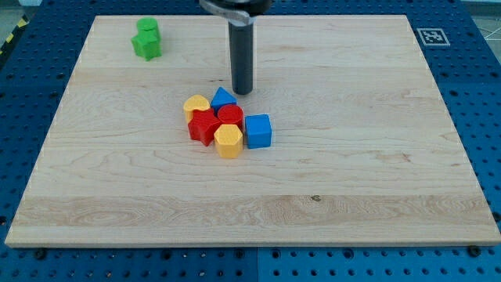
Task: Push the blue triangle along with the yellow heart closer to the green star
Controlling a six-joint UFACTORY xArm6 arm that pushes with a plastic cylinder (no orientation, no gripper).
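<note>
Pale wood makes up the table, which sits on a blue pegboard surface with a small printed marker at its far right corner. Near the middle of the table, a little toward its left, six blocks are huddled together: the yellow heart at the cluster's upper left, the blue triangle just beside it on the right, a red round block below the triangle, a red block of a shape I cannot make out below the heart, a yellow hexagon at the bottom of the group, and a blue cube on the right side; neighbours appear to touch or nearly touch. The green star lies well apart, near the table's top left corner, with another green block touching it from above, whose shape I cannot tell. The tool is a plain dark rod with nothing that opens or closes, and it holds nothing; my tip stands on the table just beyond the blue triangle's upper right, very near it, though whether they touch I cannot tell
</note>
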